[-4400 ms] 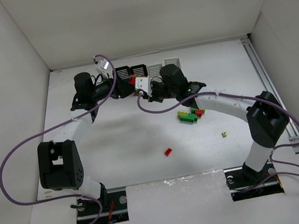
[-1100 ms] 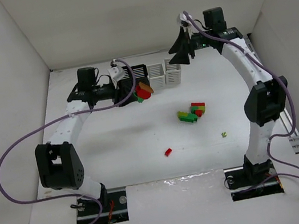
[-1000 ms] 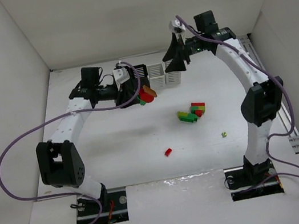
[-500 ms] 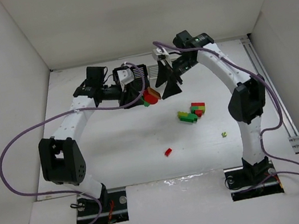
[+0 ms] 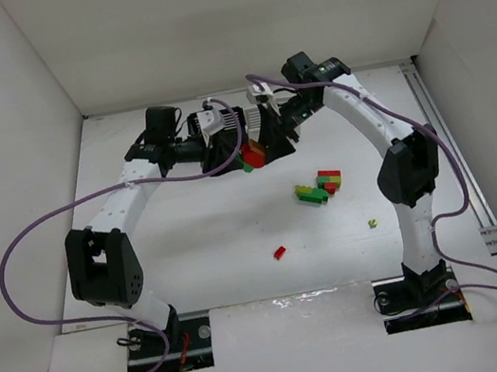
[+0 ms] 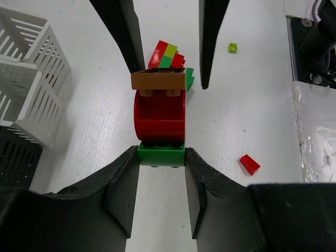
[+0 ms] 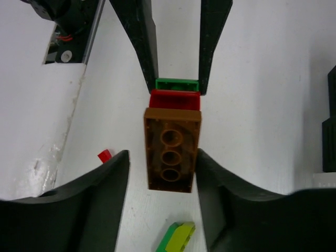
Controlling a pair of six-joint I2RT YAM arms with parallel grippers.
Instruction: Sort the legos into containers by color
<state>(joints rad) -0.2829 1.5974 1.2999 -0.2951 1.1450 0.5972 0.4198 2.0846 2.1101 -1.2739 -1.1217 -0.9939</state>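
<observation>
Sorting looks barely begun to us: our left hand (image 6: 161,157) clamps a green-red-brown stack (image 6: 159,113) aloft beside the baskets (image 6: 37,68) at the far edge. Our right hand (image 7: 163,157) is spread around its brown end. Loose legos (image 5: 318,187) lie mid-way across the tabletop (image 5: 197,224); basket contents stay hidden.

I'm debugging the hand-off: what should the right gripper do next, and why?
Probably close the right gripper on the brown brick. It is open and straddles that brick, while the left gripper clamps the green brick at the other end, with the red brick between.
</observation>
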